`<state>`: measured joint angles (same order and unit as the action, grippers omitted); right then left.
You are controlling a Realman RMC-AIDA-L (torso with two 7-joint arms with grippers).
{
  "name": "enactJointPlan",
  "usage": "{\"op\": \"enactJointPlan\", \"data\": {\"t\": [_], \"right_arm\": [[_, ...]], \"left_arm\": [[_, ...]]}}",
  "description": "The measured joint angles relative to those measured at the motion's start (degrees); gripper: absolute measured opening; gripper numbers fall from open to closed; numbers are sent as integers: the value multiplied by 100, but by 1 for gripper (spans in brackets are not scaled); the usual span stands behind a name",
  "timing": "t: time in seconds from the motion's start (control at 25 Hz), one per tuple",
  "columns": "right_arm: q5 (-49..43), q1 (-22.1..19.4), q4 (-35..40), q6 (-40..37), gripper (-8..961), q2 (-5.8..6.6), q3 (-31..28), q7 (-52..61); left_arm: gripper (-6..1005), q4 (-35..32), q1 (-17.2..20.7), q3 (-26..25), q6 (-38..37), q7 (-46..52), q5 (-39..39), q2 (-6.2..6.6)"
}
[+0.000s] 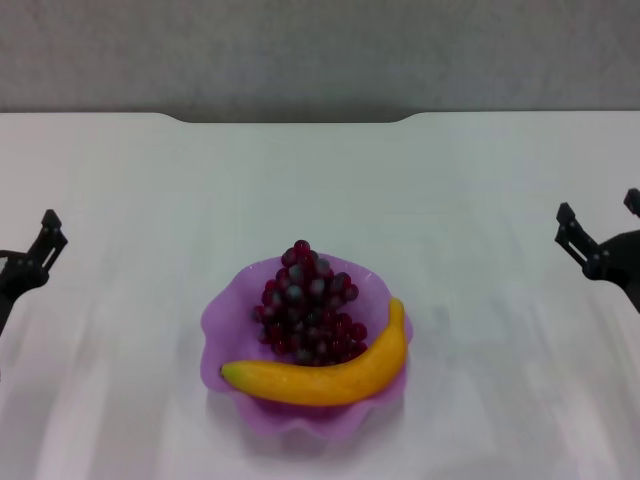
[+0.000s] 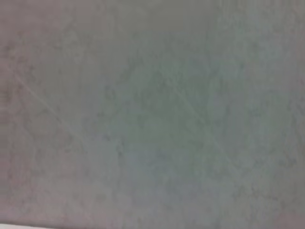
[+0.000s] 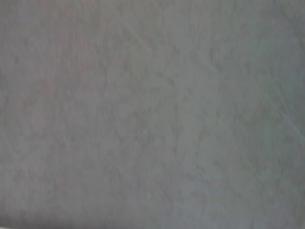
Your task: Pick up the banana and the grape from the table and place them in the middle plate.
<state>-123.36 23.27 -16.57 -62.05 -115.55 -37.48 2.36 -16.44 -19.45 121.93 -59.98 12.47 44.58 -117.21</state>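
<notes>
The middle plate (image 1: 222, 322), a light purple dish with a wavy rim, sits on the white table (image 1: 320, 180) near its front centre. The grape bunch (image 1: 309, 302) lies inside the plate on its far side. The banana (image 1: 330, 375) lies inside the plate along its near side, touching the grapes. My left gripper (image 1: 35, 255) is at the far left edge of the head view, well away from the plate and holding nothing. My right gripper (image 1: 600, 212) is at the far right edge, open and empty. Both wrist views show only a plain grey surface.
The table's far edge has a notch (image 1: 295, 119) with a grey wall behind it.
</notes>
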Motion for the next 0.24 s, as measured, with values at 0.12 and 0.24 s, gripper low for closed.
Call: {"op": "enactJointPlan", "data": {"t": [0.12, 0.24], "right_arm": [[-1, -38, -3, -38, 892, 2, -3, 14], [-9, -81, 9, -191, 892, -6, -47, 15]], "left_arm": [[893, 17, -5, 2, -1, 25, 9, -22], [893, -50, -12, 47, -12, 41, -44, 3]]}}
